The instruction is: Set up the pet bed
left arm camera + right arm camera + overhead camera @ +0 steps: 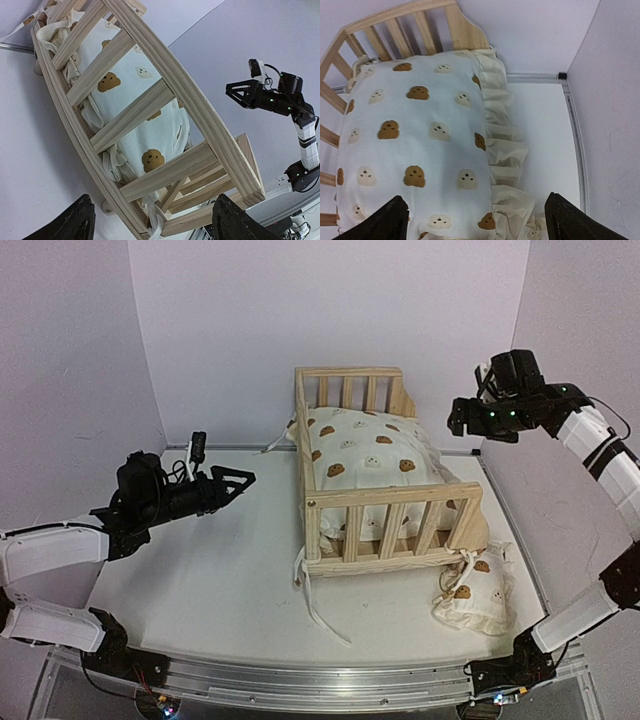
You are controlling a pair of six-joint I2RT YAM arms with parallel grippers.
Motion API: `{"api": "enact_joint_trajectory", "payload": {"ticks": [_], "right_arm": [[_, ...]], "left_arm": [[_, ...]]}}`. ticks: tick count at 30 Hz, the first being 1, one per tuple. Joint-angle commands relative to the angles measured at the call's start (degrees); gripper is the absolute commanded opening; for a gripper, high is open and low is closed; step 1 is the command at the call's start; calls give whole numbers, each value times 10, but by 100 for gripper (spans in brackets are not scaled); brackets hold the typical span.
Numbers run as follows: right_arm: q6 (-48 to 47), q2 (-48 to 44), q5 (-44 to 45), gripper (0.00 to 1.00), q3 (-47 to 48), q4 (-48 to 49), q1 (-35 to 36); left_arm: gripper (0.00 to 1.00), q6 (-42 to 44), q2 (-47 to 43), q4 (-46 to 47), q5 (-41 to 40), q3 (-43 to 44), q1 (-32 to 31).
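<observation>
pet bed (383, 508), light pine, slatted rails, upright mid-table, holding cushion

Plank base of the pet bed (392, 502) largely beneath the cushion (365, 455)

Bright, even, diffuse light falls from above, with a faint lilac cast on the walls. The pet bed (390, 502) throws only a soft, pale shadow on the worktop (200, 580) along its near and left sides. There is no glare, and the overhead view is sharp. Both wrist views bow straight rails toward the picture edges, and the gripper fingers (392, 220) at the bottom are near-black and soft.
</observation>
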Motion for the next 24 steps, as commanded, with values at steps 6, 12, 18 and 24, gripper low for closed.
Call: {"api": "enact_joint_trajectory", "payload": {"ticks": [6, 12, 18, 24], "right_arm": [[85, -36, -262, 79, -136, -16, -67], [154, -86, -259, 75, -229, 27, 15], [244, -86, -208, 74, -281, 114, 165], [215, 11, -216, 75, -212, 185, 249]], "left_arm": [[81, 95, -40, -134, 19, 88, -1], [81, 164, -36, -250, -34, 162, -1], [82, 196, -31, -300, -87, 208, -1], [83, 191, -27, -314, -128, 227, -1]]}}
